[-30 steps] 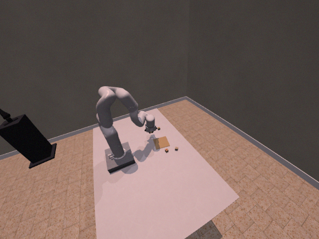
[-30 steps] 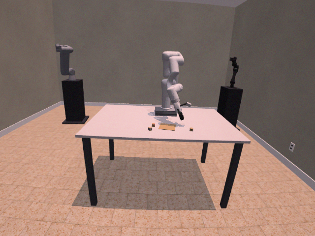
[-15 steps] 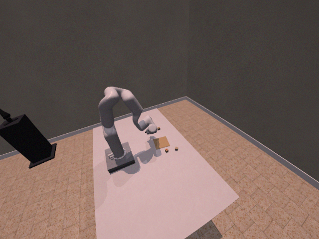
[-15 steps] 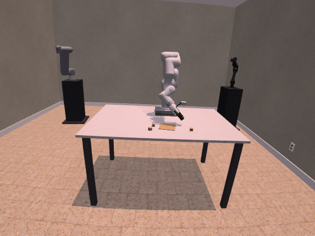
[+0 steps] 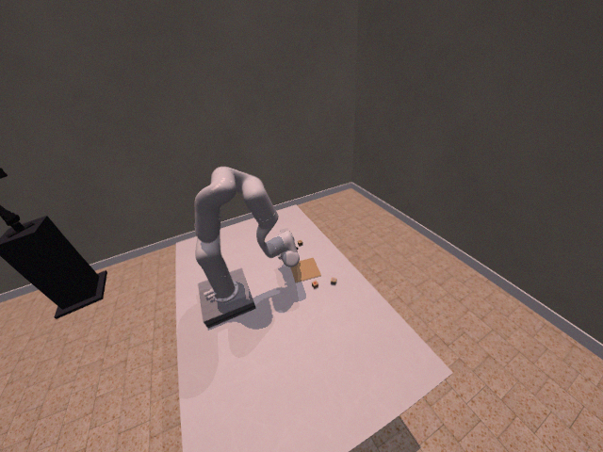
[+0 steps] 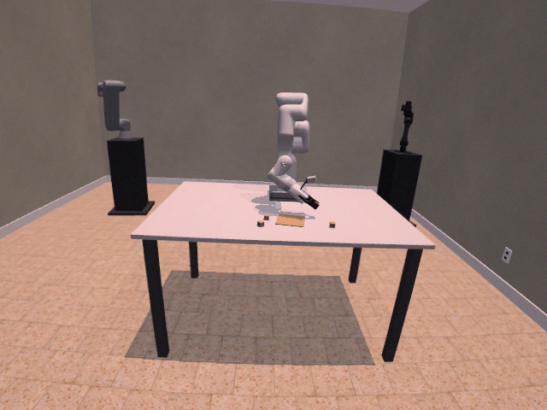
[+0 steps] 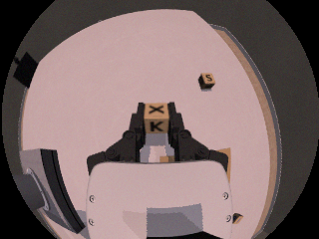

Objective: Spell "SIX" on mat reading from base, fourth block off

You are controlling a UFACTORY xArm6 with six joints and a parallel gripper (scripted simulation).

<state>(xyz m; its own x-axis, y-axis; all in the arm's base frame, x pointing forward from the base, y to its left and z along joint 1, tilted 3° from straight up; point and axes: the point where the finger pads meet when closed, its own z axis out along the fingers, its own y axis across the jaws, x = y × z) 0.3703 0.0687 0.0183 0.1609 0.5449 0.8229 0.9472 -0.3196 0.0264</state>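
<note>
1. Four blocks in all. Counted three on the white table [image 5: 301,364] [image 6: 220,220] [image 7: 100,75] and one in the grip.
2. Clamped on the X block [image 7: 157,119]: gripper [image 5: 296,248] [image 6: 314,203] [image 7: 156,111], one finger at either side. See X on one face and K on the adjoining one, nearer the camera housing.
3. Note gripper aslant in the exterior view, raised above the table. Mostly hidden behind the wrist joint from the top.
4. Find the tan mat [image 5: 311,269] [image 6: 290,220] [image 7: 226,152] flat on the table, partly covered by the gripper body in the wrist view.
5. Spot the S block [image 5: 300,242] [image 6: 332,224] [image 7: 206,81] off the mat, on the robot's left side, S face up.
6. Off the mat on the robot's right: nearer block [image 5: 314,283] [image 6: 266,217], close to the mat, and farther block [image 5: 334,281] [image 6: 261,223] [image 7: 237,218], farther out from the base. Cannot read letters on either.
7. Bent high over the table: white arm [image 5: 261,204] [image 6: 287,127], mounted on a grey base plate [image 5: 206,315] [image 6: 271,194].

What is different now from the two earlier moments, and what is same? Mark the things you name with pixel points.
In the exterior view, the wrist [image 5: 291,257] [image 6: 284,162] swung to the picture's left, so the tool [image 5: 296,249] [image 6: 314,204] [image 7: 156,111] leans more. It grips the X block [image 7: 157,109]; no grasp or release is visible. The mat [image 5: 309,269] [image 6: 290,220] [image 7: 225,151] and three loose blocks [image 5: 300,242] [image 5: 315,283] [image 5: 334,281] [image 6: 332,224] [image 6: 266,217] [image 6: 261,223] [image 7: 207,78] [image 7: 237,218] stayed.
</note>
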